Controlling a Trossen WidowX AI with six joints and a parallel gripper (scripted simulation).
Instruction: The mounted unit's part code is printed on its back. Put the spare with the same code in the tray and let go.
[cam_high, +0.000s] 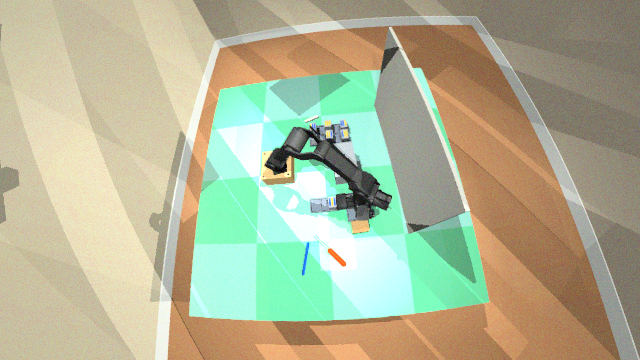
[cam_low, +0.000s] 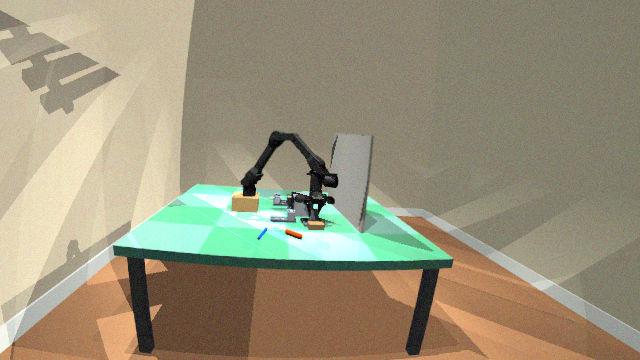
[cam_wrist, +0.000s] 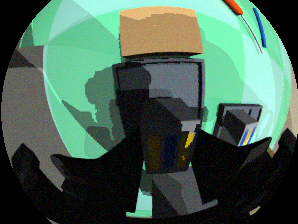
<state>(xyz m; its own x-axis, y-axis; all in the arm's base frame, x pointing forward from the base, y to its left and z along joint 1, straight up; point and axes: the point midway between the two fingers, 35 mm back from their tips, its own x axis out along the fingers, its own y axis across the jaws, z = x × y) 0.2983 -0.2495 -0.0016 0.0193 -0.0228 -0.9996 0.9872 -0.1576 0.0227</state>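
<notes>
My gripper (cam_wrist: 164, 127) (cam_low: 314, 215) is shut on a dark spare unit (cam_wrist: 172, 114) with a yellow-and-blue striped label. The spare is at the near part of the grey, dark-rimmed tray (cam_wrist: 175, 80) (cam_high: 354, 215), low down; whether it touches the tray floor I cannot tell. Another dark unit (cam_wrist: 245, 131) (cam_high: 332, 202) (cam_low: 291, 215), blue, white and yellow striped, stands on a grey plate (cam_high: 317, 205) (cam_low: 279, 219) beside the tray; it looks like the mounted unit. Several other spares (cam_high: 329, 134) stand in a group farther back. No part code is readable.
A tan block (cam_high: 360, 227) (cam_low: 315, 225) (cam_wrist: 160, 32) lies just beyond the tray's far side in the wrist view. A tall grey panel (cam_high: 420, 135) (cam_low: 352, 175) stands to the right. An orange screwdriver (cam_high: 337, 257) (cam_low: 293, 234) and a blue pen (cam_high: 305, 259) (cam_low: 262, 233) lie nearby.
</notes>
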